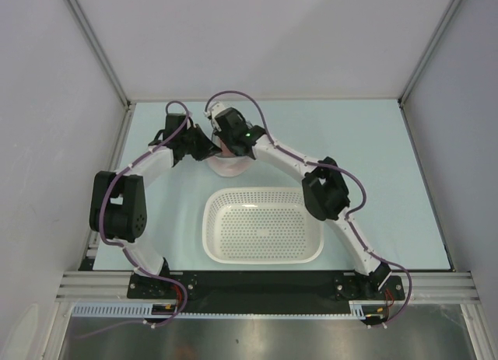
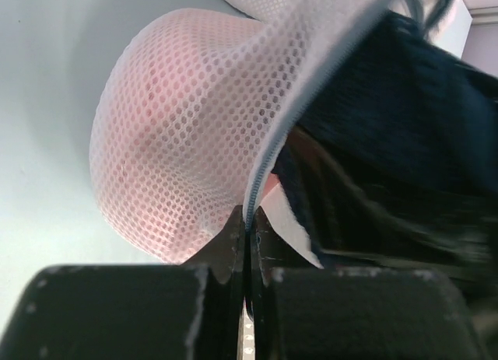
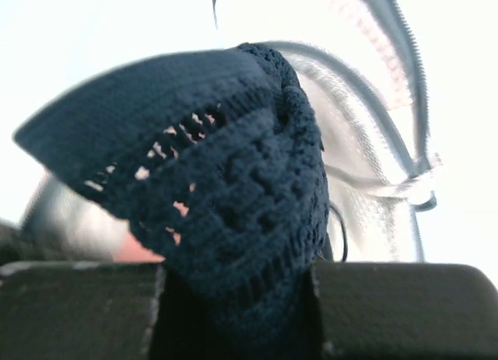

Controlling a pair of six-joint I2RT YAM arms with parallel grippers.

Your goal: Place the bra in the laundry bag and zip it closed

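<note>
The laundry bag (image 2: pixel 179 134) (image 1: pixel 228 167) is a white mesh pouch, pinkish inside, lying on the table between both wrists. My left gripper (image 2: pixel 247 228) is shut on the bag's zip rim (image 2: pixel 268 162) and holds the opening's edge. The bra (image 3: pixel 233 181) is dark navy lace. My right gripper (image 3: pixel 233 290) is shut on it, and the fabric fills the gap between the fingers. The bra also shows in the left wrist view (image 2: pixel 389 119), at the bag's mouth. The bag's zip and mesh (image 3: pixel 381 142) lie just behind the bra. From above, both grippers (image 1: pixel 208 148) (image 1: pixel 231 146) meet over the bag and hide most of it.
A white perforated plastic basket (image 1: pixel 214 239) stands in front of the bag, between the two arms. White walls enclose the pale blue table (image 1: pixel 373 158) at the back and sides.
</note>
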